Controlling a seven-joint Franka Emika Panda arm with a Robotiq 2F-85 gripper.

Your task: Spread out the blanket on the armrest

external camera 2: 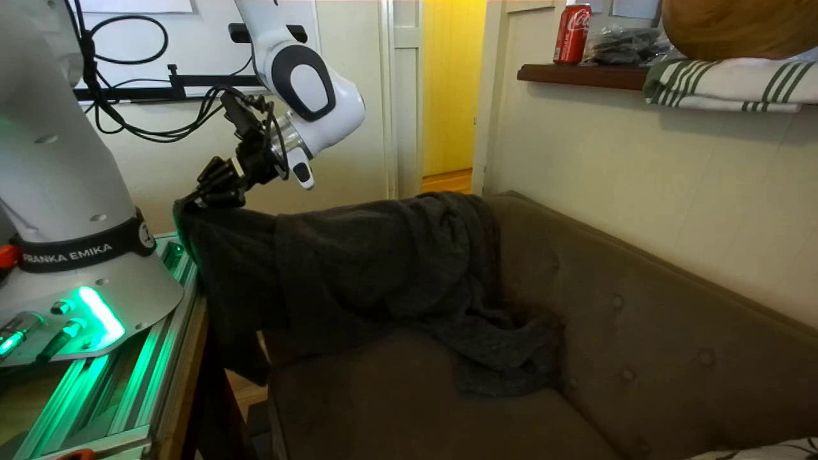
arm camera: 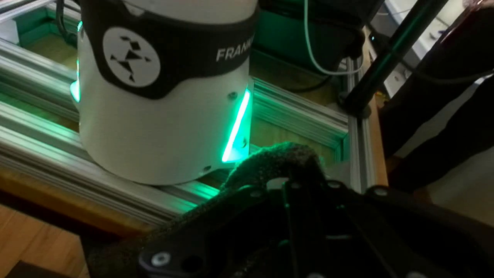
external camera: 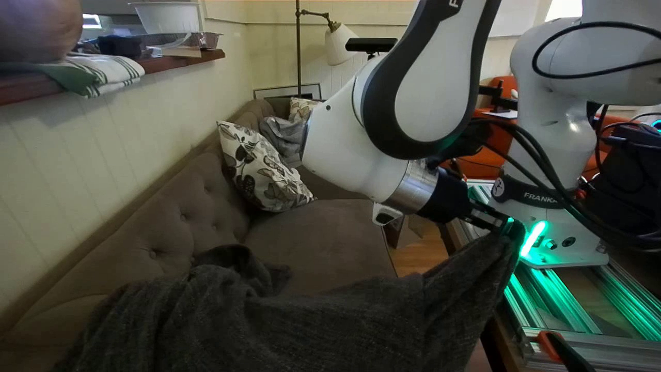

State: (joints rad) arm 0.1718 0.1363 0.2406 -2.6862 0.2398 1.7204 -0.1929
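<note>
Jaws clamped together on what looks like a corner of the blanket [external camera 2: 364, 262]; a tuft of it pokes out past the gripper [external camera: 506, 224] in the wrist view. Grip sits off the front of the sofa [external camera 2: 639, 345], near the robot base [arm camera: 166, 127], at or slightly above the height of the draped cloth. Remainder of the blanket lies across the armrest, hiding it so well in both exterior views that its own fabric cannot be made out; loose folds spill onto the seat [external camera: 325, 237] and bunch by the backrest [external camera: 181, 222]. Reading: an end is probably held because a pull there, against the drag of the heap at the far end, should draw the cloth lengthwise over the padding. Raised span between gripper and armrest looks fairly taut, consistent with that; height probably lets the corner clear the rail frame [arm camera: 42, 148]. Judged step: stretching, with the far folds not yet spread. Risk: too much pull may drag the whole blanket off toward the base.
</note>
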